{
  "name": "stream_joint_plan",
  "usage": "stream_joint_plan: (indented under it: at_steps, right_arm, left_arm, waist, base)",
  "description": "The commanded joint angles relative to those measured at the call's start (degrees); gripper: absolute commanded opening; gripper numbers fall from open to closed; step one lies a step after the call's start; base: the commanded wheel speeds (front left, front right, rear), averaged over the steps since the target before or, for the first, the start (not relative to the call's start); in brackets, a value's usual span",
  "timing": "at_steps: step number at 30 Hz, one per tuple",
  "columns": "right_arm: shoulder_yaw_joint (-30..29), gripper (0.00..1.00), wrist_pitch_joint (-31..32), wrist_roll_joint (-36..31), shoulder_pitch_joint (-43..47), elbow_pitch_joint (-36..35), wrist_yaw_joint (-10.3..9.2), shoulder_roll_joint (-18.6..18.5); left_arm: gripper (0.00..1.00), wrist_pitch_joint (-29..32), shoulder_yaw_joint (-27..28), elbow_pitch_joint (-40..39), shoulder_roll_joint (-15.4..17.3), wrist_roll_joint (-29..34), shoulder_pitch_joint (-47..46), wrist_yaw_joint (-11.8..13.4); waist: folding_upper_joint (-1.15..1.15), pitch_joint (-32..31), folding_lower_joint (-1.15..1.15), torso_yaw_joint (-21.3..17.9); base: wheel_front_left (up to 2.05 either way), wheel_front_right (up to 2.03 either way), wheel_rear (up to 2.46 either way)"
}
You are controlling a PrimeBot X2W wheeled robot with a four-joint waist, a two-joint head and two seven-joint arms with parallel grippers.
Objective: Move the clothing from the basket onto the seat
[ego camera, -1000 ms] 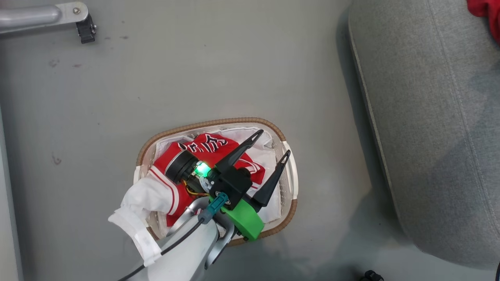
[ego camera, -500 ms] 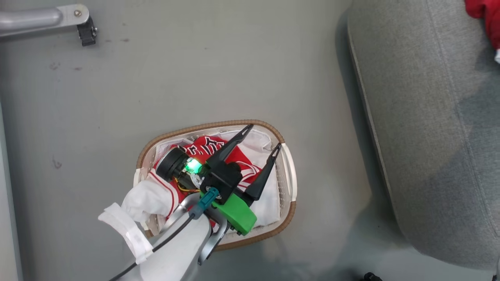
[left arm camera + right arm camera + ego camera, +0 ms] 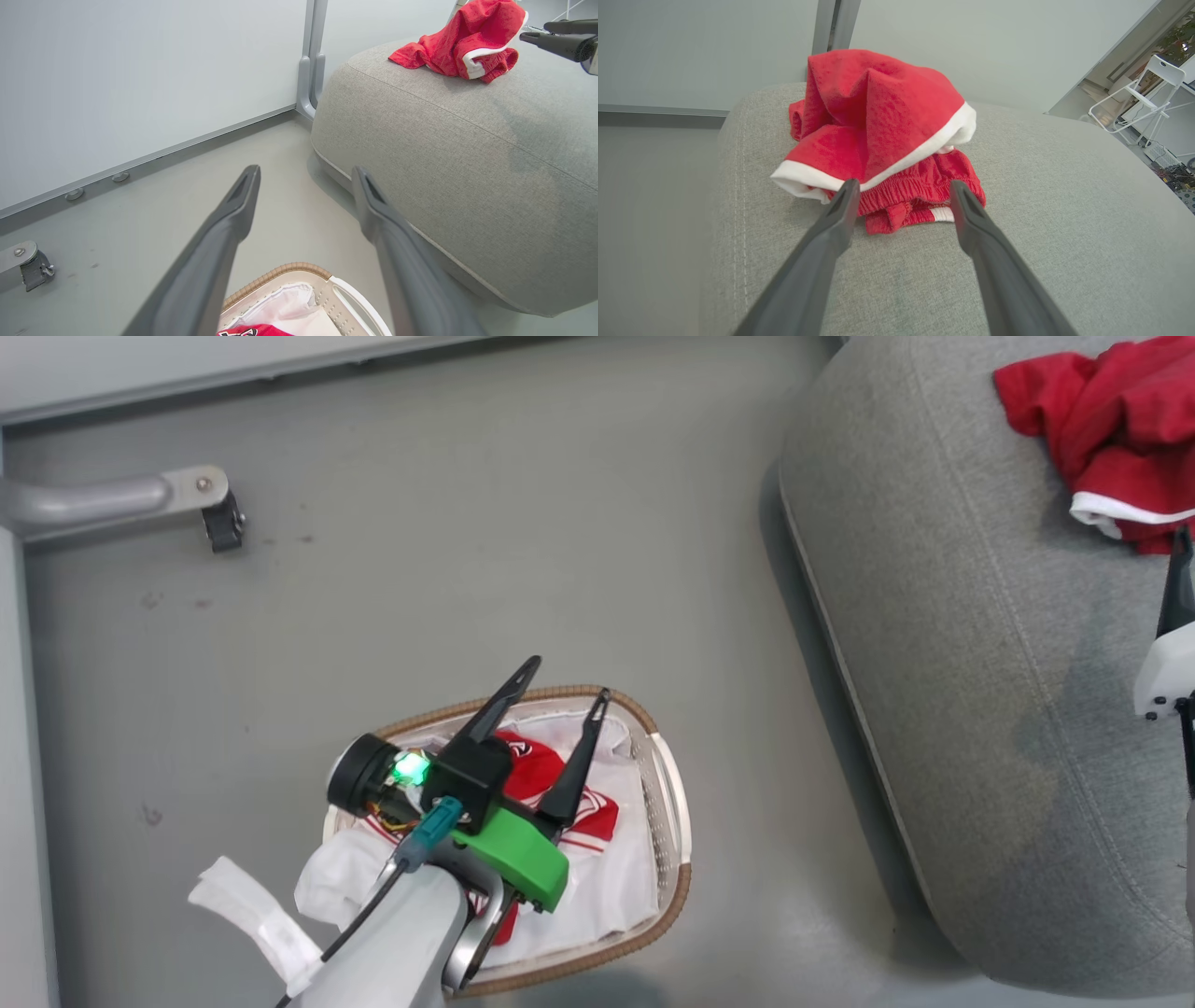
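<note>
The basket [image 3: 668,821] stands on the floor with a red lettered jersey [image 3: 534,773] lying inside on a white liner. My left gripper [image 3: 569,677] hovers open above the basket's far rim [image 3: 280,272], with nothing between its fingers; a corner of the jersey [image 3: 254,331] peeks in below. A plain red garment with white trim [image 3: 878,121] lies bunched on the grey seat [image 3: 1041,210]. My right gripper [image 3: 903,186] is open just short of that garment, which rests free on the cushion. One right finger [image 3: 1178,583] shows at the seat's [image 3: 980,663] right edge.
A metal leg with a caster [image 3: 213,513] stands on the floor at the back left, before a wall skirting [image 3: 233,373]. White cloth [image 3: 252,919] hangs beside my left forearm. A white folding chair [image 3: 1148,88] stands beyond the seat.
The head camera has shifted, bringing more of the seat into view. My right gripper has opened, and the plain red garment now rests on the cushion. The left gripper stays open over the basket.
</note>
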Motion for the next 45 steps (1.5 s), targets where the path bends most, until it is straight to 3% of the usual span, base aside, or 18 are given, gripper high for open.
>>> stream_joint_plan:
  at_steps: [1, 13, 27, 34, 45]
  right_arm:
    - [1.21, 1.0, -0.28, 1.03, 1.3, -0.5, -0.08, -0.53]
    - [12.64, 1.0, -0.28, 6.89, 3.88, -6.79, -0.08, -0.31]
    - [21.93, 1.0, -0.28, 13.56, 13.13, -13.24, -0.08, 7.76]
    - [24.47, 1.0, -0.28, 16.28, 21.3, -15.55, -0.08, 10.18]
    - [28.36, 1.0, -0.28, 21.27, 30.28, -20.32, -0.08, 10.37]
  left_arm:
    - [1.0, -0.3, 1.1, -0.17, 0.5, -0.61, 1.24, 0.65]
    - [1.0, -0.28, 10.43, -3.25, 0.53, -2.37, 8.92, 2.8]
    - [1.0, -0.28, 20.58, -5.44, -0.65, -1.62, 18.44, 3.69]
    - [1.0, -0.29, 24.17, -5.99, -1.32, -1.11, 23.82, 3.43]
    - [1.0, -0.29, 27.23, -6.85, -2.44, -0.41, 28.92, 2.16]
  waist:
    - [0.0, -3.97, 0.0, -0.42]
    - [0.0, -12.72, 0.0, 4.29]
    - [0.0, -18.97, 0.0, 10.76]
    - [0.0, -21.71, 0.0, 11.78]
    - [0.0, -23.36, 0.0, 11.57]
  base:
    - [0.0, 0.0, 0.0]
    - [0.0, 0.0, 0.0]
    - [0.0, 0.0, 0.0]
    - [0.0, 0.0, 0.0]
    - [0.0, 0.0, 0.0]
